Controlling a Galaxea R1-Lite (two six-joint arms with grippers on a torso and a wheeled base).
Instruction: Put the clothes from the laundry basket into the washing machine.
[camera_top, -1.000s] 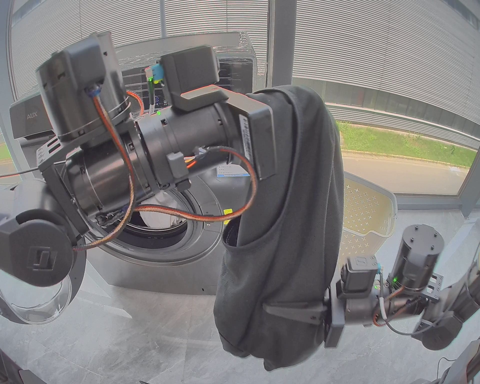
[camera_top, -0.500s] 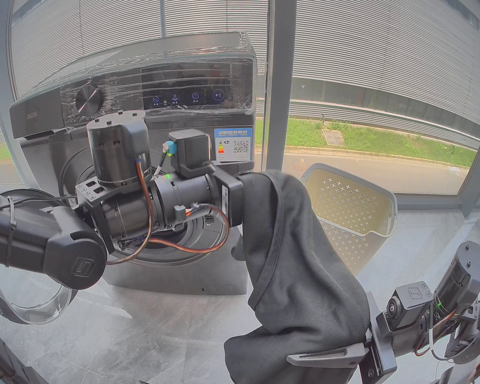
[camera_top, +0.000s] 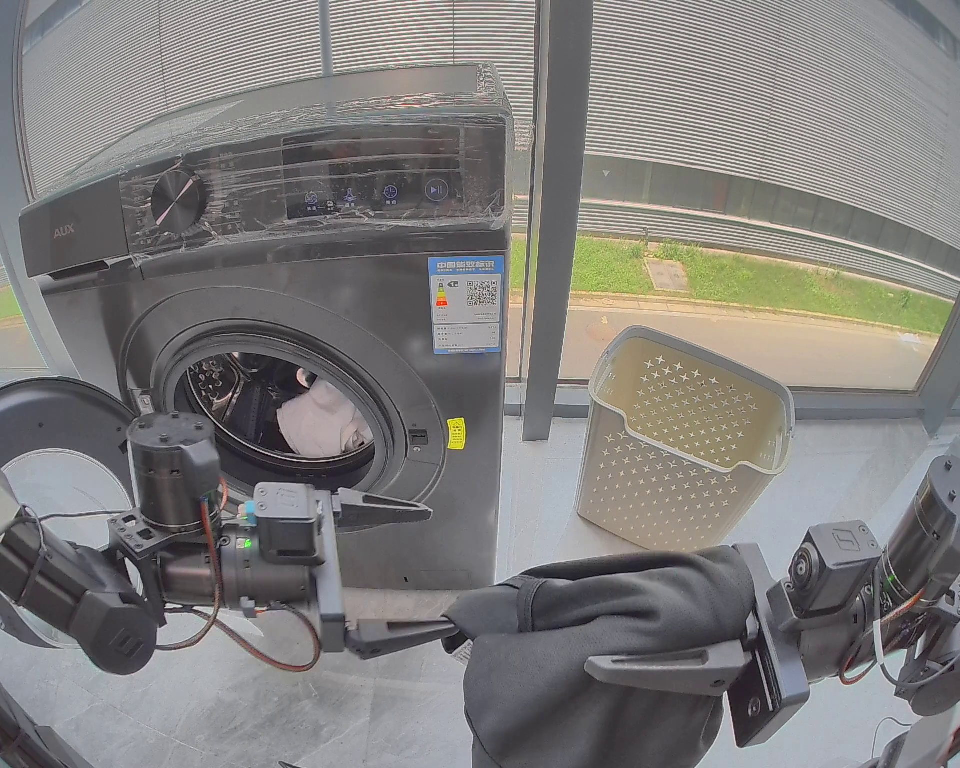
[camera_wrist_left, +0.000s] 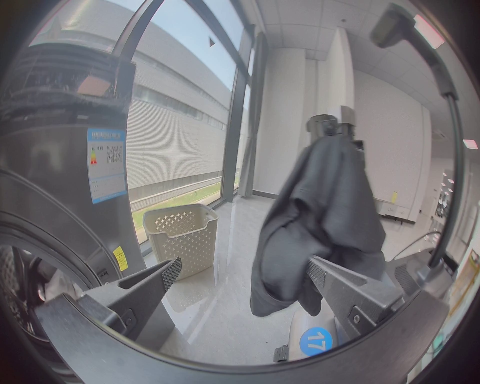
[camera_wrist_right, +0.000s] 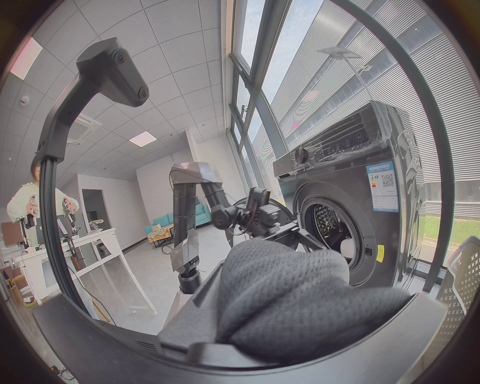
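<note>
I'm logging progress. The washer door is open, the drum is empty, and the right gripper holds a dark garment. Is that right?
Not quite. The drum is not empty: the head view shows a white cloth lying in it. The rest stands: the washer door is open and the right gripper holds a dark garment.

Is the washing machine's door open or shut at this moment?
Open. The round door stands swung out beside the drum opening, and a white garment shows inside the drum.

The washing machine (camera_top: 300, 270) bears a blue-bordered label (camera_top: 465, 304) with a QR code and a small yellow sticker (camera_top: 456, 433).
</note>
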